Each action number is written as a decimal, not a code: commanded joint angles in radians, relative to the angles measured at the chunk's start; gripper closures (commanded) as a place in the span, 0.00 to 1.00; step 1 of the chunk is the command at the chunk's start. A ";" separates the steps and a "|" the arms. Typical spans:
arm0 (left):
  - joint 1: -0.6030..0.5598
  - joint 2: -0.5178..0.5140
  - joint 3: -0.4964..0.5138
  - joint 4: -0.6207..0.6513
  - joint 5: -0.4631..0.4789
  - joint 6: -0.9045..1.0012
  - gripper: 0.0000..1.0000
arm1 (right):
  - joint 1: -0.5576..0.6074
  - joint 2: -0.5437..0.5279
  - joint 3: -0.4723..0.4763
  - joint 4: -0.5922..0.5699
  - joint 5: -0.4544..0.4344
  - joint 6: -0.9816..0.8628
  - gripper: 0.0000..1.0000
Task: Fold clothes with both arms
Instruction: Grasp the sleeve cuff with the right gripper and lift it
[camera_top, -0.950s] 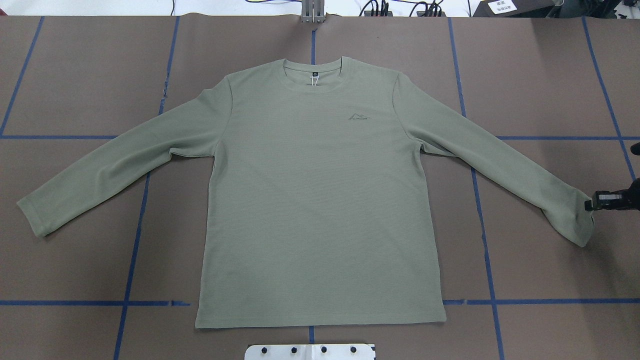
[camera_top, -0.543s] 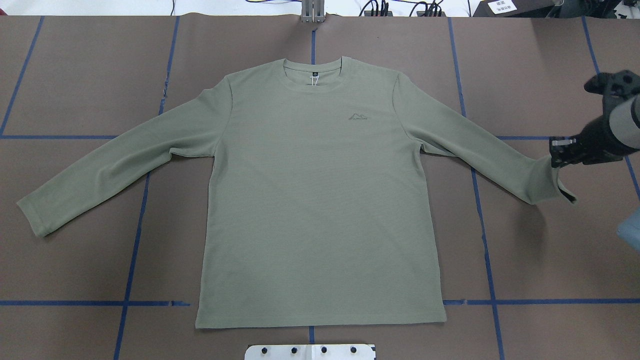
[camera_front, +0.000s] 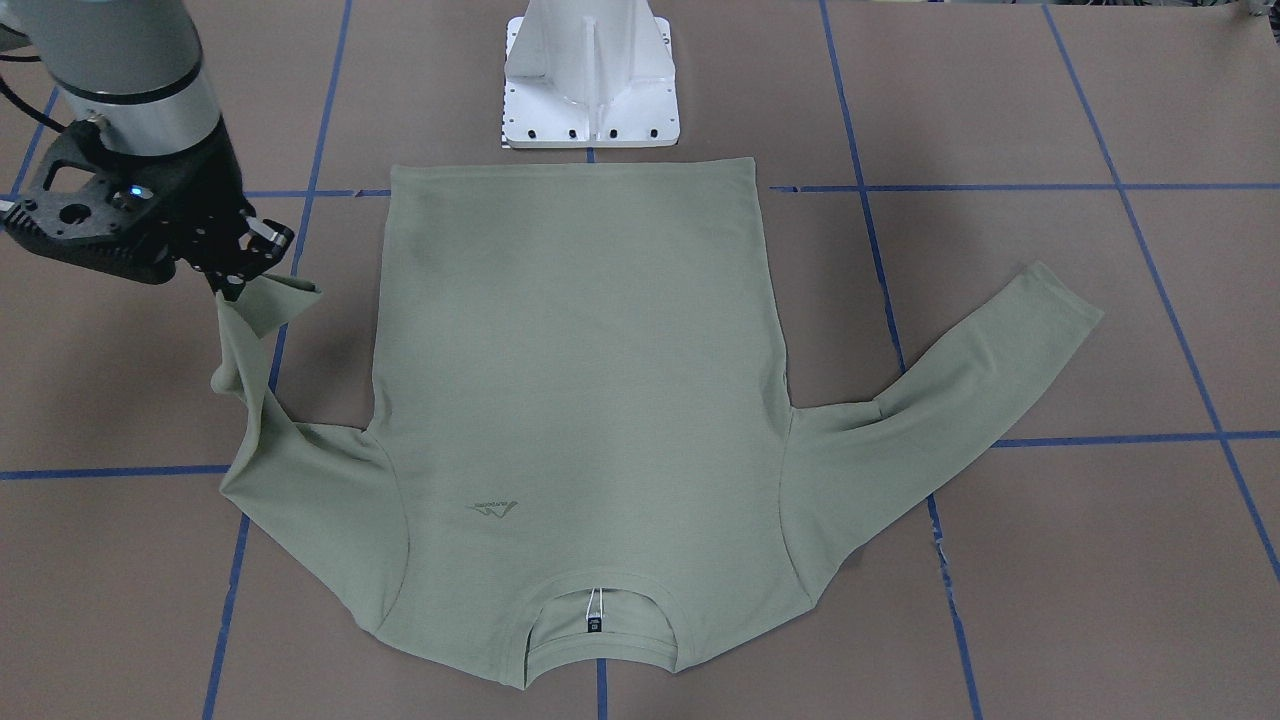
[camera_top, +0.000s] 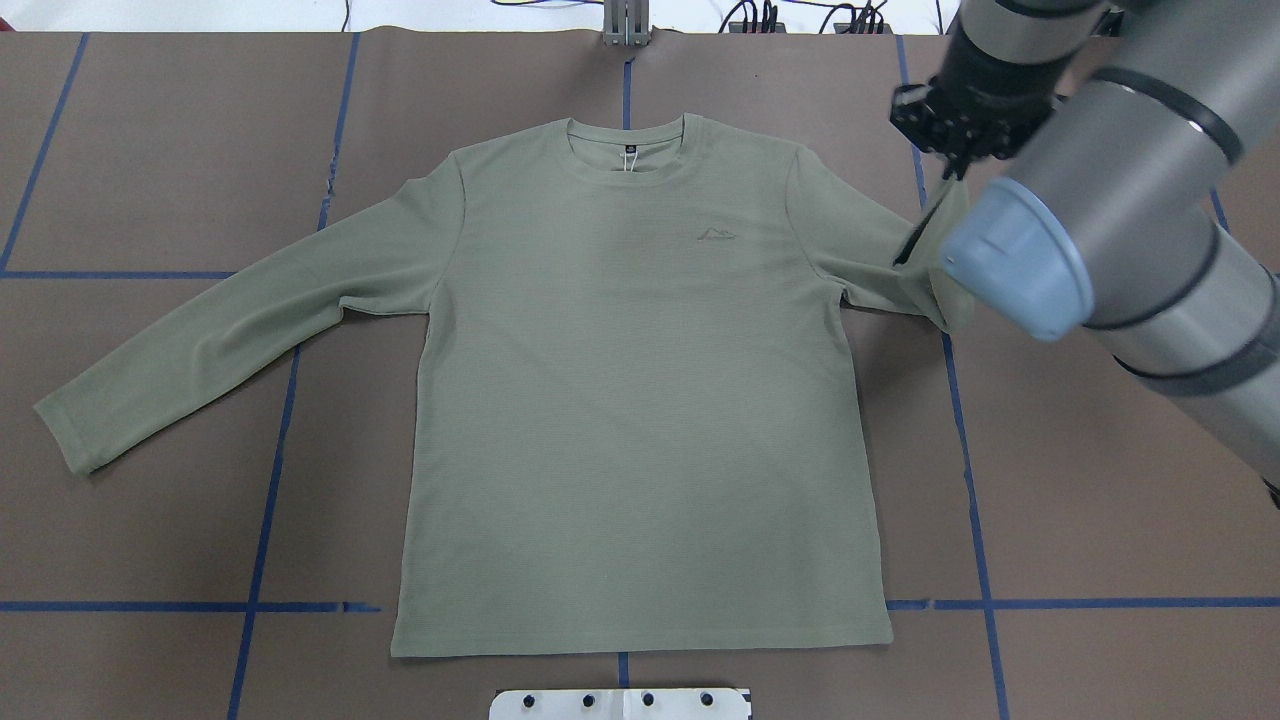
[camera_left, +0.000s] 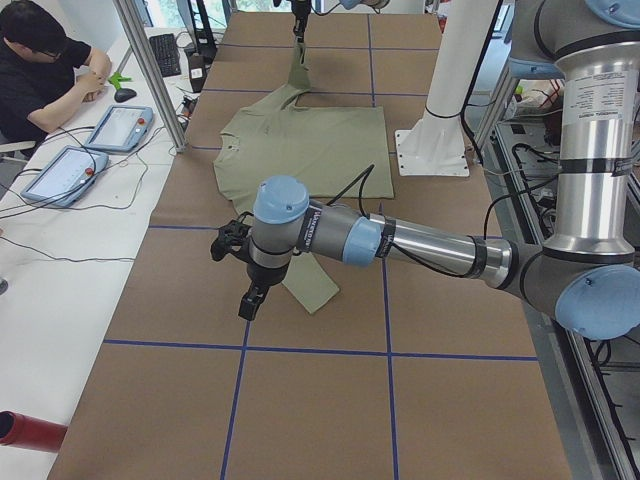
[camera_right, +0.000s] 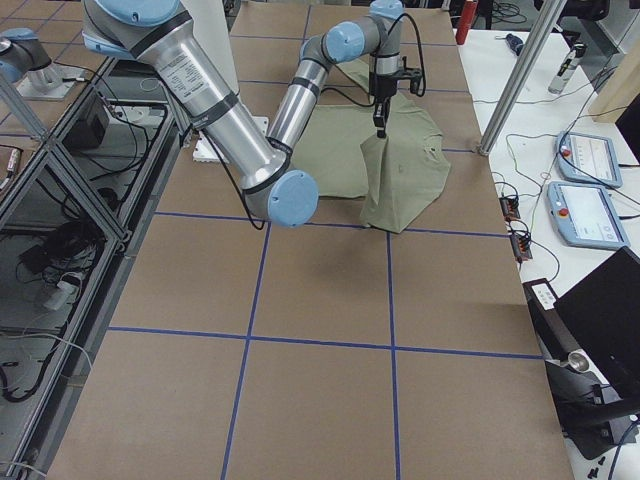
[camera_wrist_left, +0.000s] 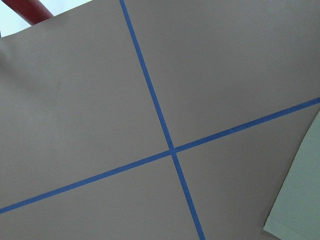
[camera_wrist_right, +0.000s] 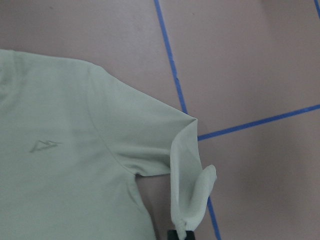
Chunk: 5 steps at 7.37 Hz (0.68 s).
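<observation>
Overhead exterior, R gripper (camera_top: 955, 163) above table, jaws pinching shirt (camera_top: 640, 400) cuff, L gripper (camera_left: 250, 300) jaws unclear

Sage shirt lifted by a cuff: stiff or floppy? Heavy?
Likely floppy: the sleeve hangs folded below the right gripper. Probably light: a cuff pinch alone holds it up. The shirt body lies flat; likely won't lift whole.

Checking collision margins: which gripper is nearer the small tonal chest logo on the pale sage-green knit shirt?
Right. The right gripper holds the shirt's raised sleeve end beside the shoulder on the logo's side. The left gripper hangs out away from the shirt.
</observation>
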 joint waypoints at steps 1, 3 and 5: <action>0.000 0.000 0.002 0.000 0.002 0.000 0.00 | -0.023 0.347 -0.330 -0.015 -0.070 0.026 1.00; 0.000 -0.001 0.005 0.000 0.002 0.000 0.00 | -0.128 0.521 -0.618 0.193 -0.184 0.174 1.00; 0.000 -0.004 0.013 0.000 0.002 0.000 0.00 | -0.194 0.560 -0.709 0.303 -0.249 0.215 1.00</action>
